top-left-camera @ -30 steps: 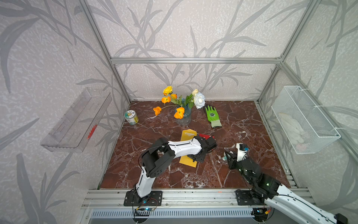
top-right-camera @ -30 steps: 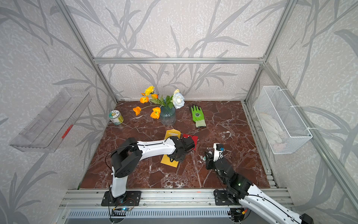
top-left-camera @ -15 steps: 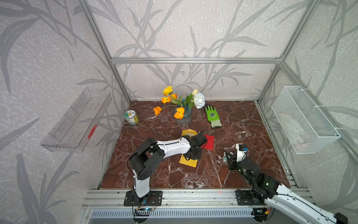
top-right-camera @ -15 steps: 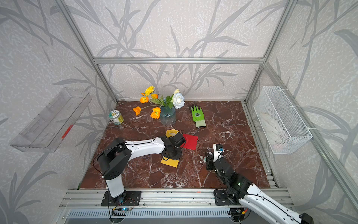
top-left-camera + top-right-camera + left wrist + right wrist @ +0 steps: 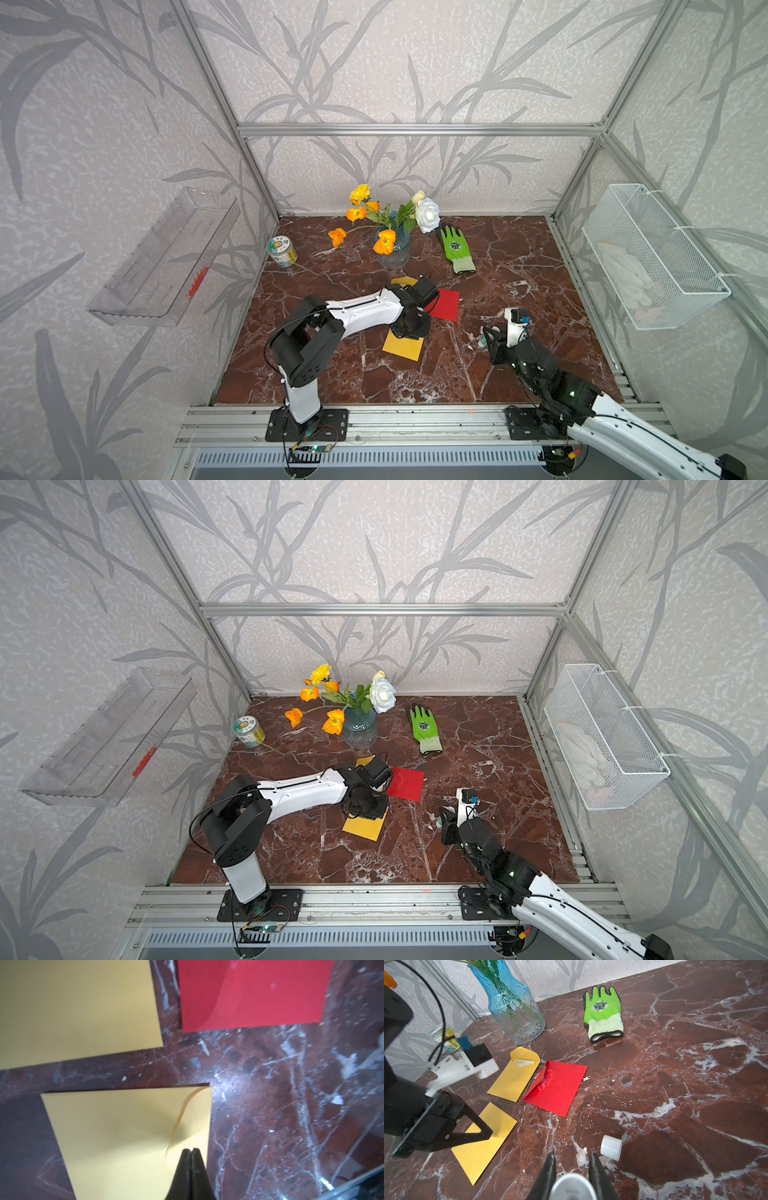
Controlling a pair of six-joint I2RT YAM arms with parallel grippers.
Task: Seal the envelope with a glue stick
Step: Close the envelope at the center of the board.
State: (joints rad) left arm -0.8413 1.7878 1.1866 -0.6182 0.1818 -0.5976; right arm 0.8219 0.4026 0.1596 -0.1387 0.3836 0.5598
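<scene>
The left hand [image 5: 190,1152], closed tight, seems to press the flap of the flat yellow paper envelope [image 5: 116,1136] on the dark red marble bench [image 5: 270,1105]. The right hand [image 5: 572,1159] grips the white plastic glue stick [image 5: 572,1187], and its small white cap [image 5: 611,1148] lies just beside. I think the sealing is under way; the next move calls for firm rubbing along the flap.

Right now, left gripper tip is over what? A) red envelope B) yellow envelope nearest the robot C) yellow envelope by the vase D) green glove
B: the left wrist view shows the shut left gripper over the near yellow envelope, with the red envelope lying apart from it.
</scene>
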